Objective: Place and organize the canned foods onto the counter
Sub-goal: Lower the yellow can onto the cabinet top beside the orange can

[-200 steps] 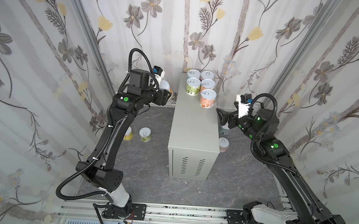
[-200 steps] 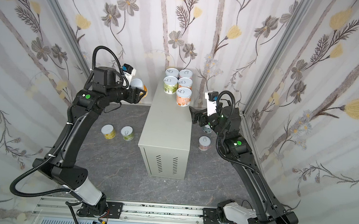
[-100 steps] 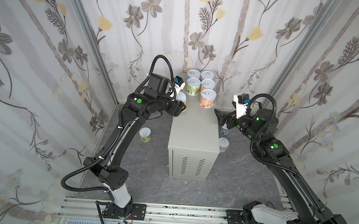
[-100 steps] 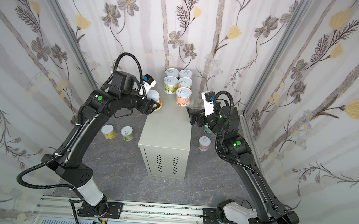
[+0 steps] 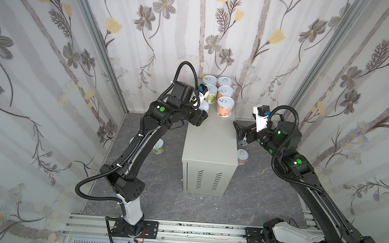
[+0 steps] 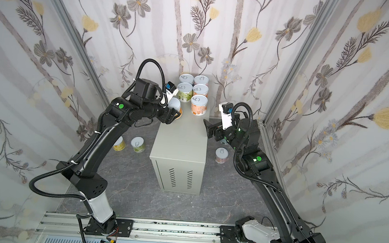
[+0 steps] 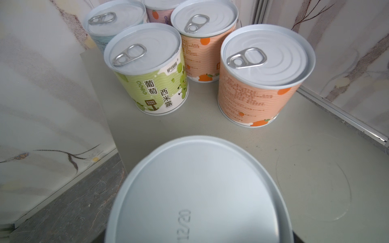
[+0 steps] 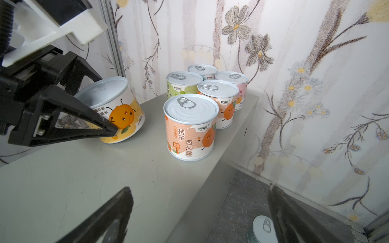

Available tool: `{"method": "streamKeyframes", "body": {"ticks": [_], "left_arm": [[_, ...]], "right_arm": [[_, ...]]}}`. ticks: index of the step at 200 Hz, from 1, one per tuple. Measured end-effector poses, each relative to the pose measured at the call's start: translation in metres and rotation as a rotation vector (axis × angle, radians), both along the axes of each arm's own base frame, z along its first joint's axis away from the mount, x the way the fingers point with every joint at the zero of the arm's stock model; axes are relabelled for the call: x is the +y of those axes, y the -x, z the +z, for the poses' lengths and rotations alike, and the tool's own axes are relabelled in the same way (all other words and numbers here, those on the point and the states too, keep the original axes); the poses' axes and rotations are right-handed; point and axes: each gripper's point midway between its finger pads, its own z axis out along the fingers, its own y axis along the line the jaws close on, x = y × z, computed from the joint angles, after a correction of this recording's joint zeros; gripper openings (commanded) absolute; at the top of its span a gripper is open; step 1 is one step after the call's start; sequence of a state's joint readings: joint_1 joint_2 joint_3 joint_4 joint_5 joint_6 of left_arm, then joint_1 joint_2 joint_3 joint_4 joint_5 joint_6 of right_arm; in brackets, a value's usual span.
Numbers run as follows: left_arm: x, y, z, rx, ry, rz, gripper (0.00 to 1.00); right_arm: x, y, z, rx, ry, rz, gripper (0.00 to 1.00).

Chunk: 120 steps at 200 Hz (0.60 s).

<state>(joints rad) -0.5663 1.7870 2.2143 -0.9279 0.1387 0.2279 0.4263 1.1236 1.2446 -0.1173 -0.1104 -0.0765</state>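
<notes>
Here, the left jaws are clasping a tilted yellow can (image 6: 175, 105) on the table (image 6: 180, 137), upper middle of a top view, beside five upright cans (image 6: 198, 106), while the right jaws are gaping empty.

You have the counter (image 5: 211, 137) in pale grey-beige. The orange-labelled can (image 8: 190, 130) shows a smiling orange fruit, the green-labelled can (image 7: 151, 88) has wavy stripes, and the yellow can (image 8: 126, 109) has an orange cartoon face. All can ends are silvery-white. The walls (image 5: 51, 70) show grey and yellow flowers, and the floor (image 5: 165, 195) is dark grey marbled.
</notes>
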Motion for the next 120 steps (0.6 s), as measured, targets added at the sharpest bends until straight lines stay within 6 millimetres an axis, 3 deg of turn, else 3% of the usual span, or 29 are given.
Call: {"method": "streamKeyframes", "body": {"ticks": [68, 120], "left_arm": [[0.000, -0.005, -0.017, 0.033, -0.038, 0.011, 0.85], [0.002, -0.005, -0.015, 0.017, -0.047, 0.008, 0.91]], "right_arm": [[-0.002, -0.001, -0.002, -0.003, 0.012, -0.012, 1.00], [-0.001, -0.002, -0.011, 0.015, 0.019, -0.006, 1.00]]}}
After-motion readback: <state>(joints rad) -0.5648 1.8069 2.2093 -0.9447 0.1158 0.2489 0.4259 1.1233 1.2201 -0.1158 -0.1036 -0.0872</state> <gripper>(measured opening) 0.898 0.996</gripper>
